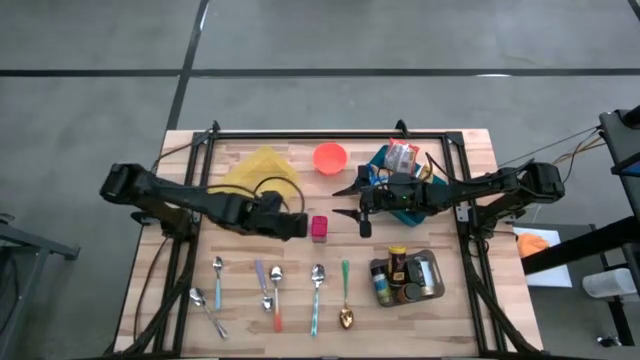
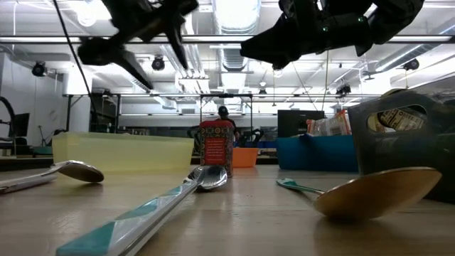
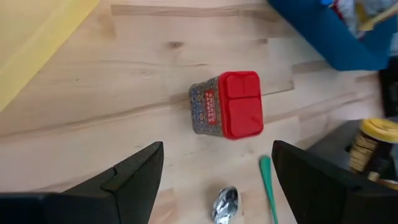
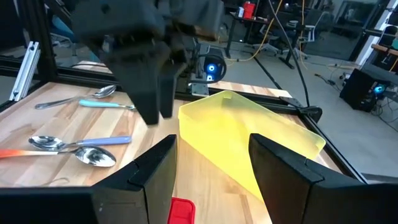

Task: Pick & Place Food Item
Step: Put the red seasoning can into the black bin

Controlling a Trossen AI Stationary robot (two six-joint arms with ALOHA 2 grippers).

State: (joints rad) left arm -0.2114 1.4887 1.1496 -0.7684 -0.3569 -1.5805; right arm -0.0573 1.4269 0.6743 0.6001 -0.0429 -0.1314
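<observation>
Nearest edge of worktop point(image 1: 240, 300): noted a row of spoons point(image 1: 317, 275) and, to the right of them, a metal tray point(image 1: 437, 272) holding small bottles point(image 1: 398, 262). Not involved in the step.

Mid worktop: found the red-lidded tin point(image 1: 319, 228) standing upright on bare wood, apart from everything else. Took it as the food item. Located left gripper point(image 1: 298, 226) just beside it on the left, raised off the surface, fingers spread wide with nothing between them. In the left wrist view, saw the tin ahead of the gap, not yet inside it, and a little skewed to the finger line. Found right gripper point(image 1: 342, 201) hovering near the tin's far right side, fingers parted and empty.

Far side: logged yellow bin point(image 1: 262, 172), orange bowl point(image 1: 330, 157) and blue bin point(image 1: 408, 212) with snack packets point(image 1: 400, 155). Could not tell which is the target.

Judged step in hand: left-arm approach before the grasp. Advised as follows:
- Rotate wrist to square fingers to the tin's flat sides.
- Centre the gap over the lid, then descend below the lid rim before closing.
- Avoid nudging with one finger first, since the tin looks light and likely to slide or tip.
- Hold the right arm clear.
</observation>
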